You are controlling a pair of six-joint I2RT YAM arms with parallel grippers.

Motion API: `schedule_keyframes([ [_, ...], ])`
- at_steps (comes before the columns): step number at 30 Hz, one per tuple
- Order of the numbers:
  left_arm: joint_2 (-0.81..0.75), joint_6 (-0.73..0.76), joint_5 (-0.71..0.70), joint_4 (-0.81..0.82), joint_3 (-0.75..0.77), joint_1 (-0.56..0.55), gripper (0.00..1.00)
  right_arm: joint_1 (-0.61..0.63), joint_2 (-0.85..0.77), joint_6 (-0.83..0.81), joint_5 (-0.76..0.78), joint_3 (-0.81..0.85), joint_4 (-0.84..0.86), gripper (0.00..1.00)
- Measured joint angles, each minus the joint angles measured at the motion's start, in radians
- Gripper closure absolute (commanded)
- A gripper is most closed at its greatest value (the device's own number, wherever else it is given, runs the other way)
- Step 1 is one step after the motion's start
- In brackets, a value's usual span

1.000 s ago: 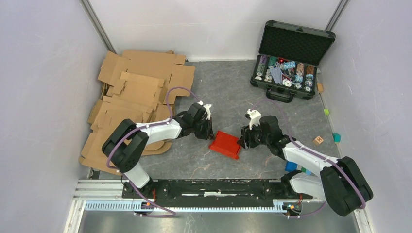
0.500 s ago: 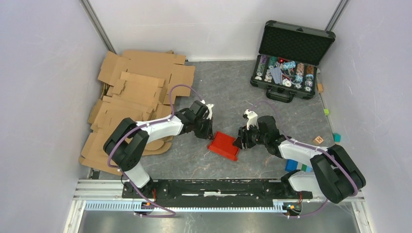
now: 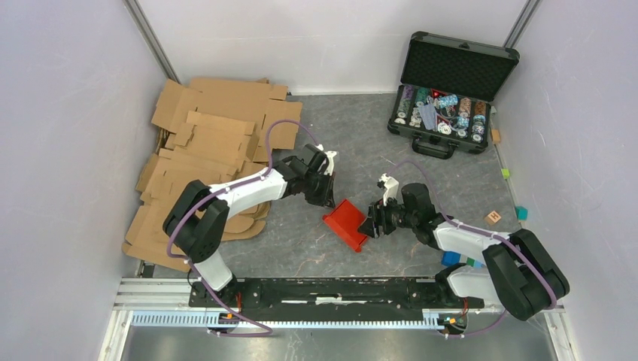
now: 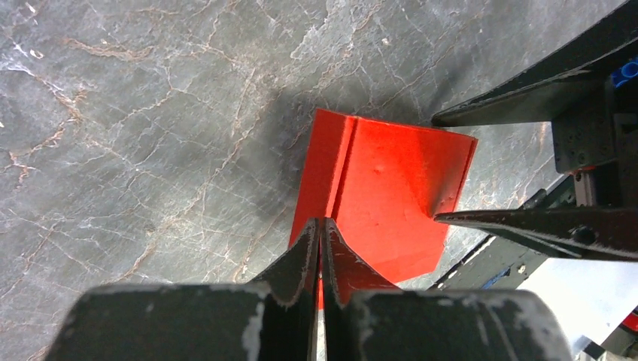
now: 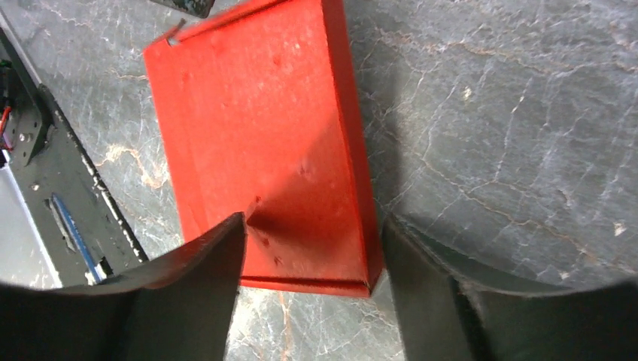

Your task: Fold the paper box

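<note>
**Top view:** 1 paper box [image 3: 347, 223] sits tipped on the grey table [image 3: 353, 143], directly between 2 grippers. The left gripper [image 3: 326, 197] is at its far-left edge and the right gripper [image 3: 374, 223] at its right side, both about equally close. Also there are 1 open black case [image 3: 451, 83] and a pile of brown cardboard [image 3: 211, 143], whose sheets are too overlapped to count.

**Left wrist view:** the jaws are pressed together on the box's near edge, apparently pinching 1 thin wall. The box extends straight ahead.

**Right wrist view:** the jaws stand wide across the box's near end, 1 fingertip [image 5: 239, 222] on its face and 1 just outside its side wall. Its longer side runs away from the fingers.
</note>
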Motion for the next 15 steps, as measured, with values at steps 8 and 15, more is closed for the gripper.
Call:
schedule_keyframes([
  [8, 0.007, 0.0, 0.008, -0.029, 0.026, 0.0, 0.98, 0.071, -0.027, -0.063, 0.011, 0.014, -0.058, 0.02],
  [15, 0.034, 0.001, 0.014, -0.048, 0.032, 0.0, 0.97, 0.203, -0.008, -0.132, 0.161, 0.122, -0.196, 0.02],
])
